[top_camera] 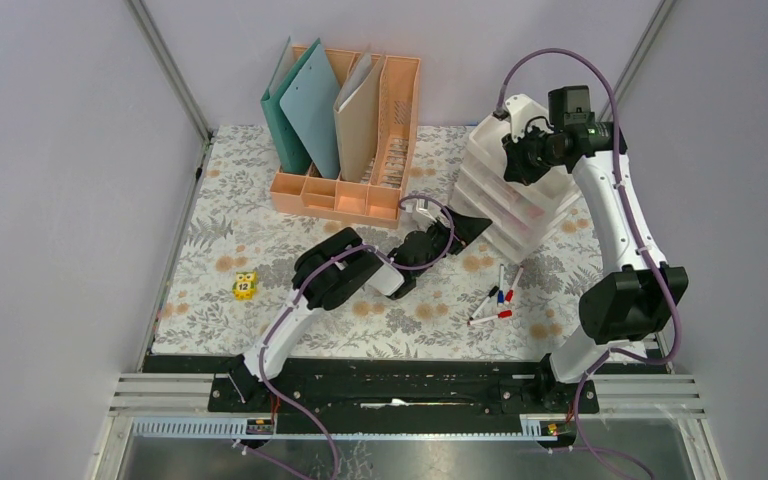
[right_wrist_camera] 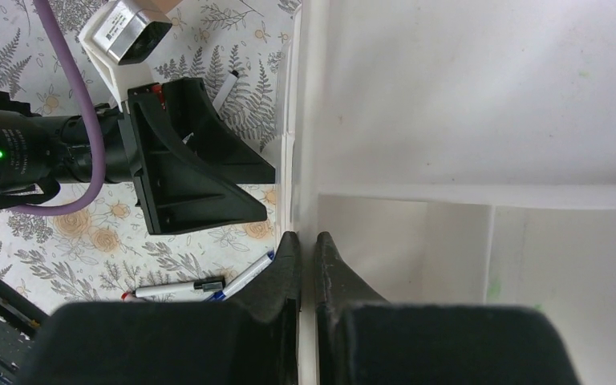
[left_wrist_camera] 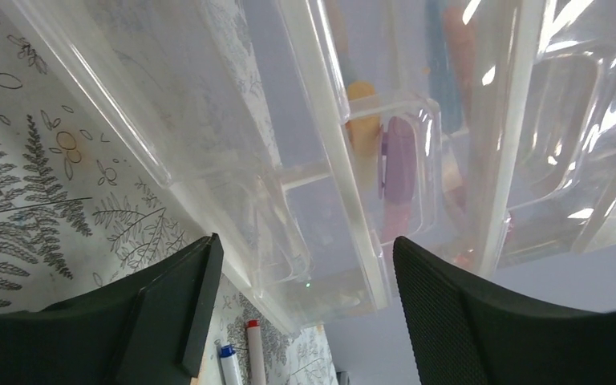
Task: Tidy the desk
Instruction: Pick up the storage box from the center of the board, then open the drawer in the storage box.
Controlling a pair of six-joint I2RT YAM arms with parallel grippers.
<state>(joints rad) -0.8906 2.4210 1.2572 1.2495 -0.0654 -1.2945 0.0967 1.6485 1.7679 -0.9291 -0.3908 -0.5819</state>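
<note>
The counter fills the space ahead of both arm bases, its long axis running left to right. Some markers lie near its front right. The left pincer gapes wide at the drawer unit. Only its wrist view shows coloured items inside the clear drawers. Farther back, the right pincer is narrow, pinching the unit's thin white wall.

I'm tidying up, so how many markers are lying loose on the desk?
4: blue-tipped marker, red-tipped marker beside it, black-tipped marker to their left, crosswise red marker below. Others may hide inside the drawer unit.
</note>
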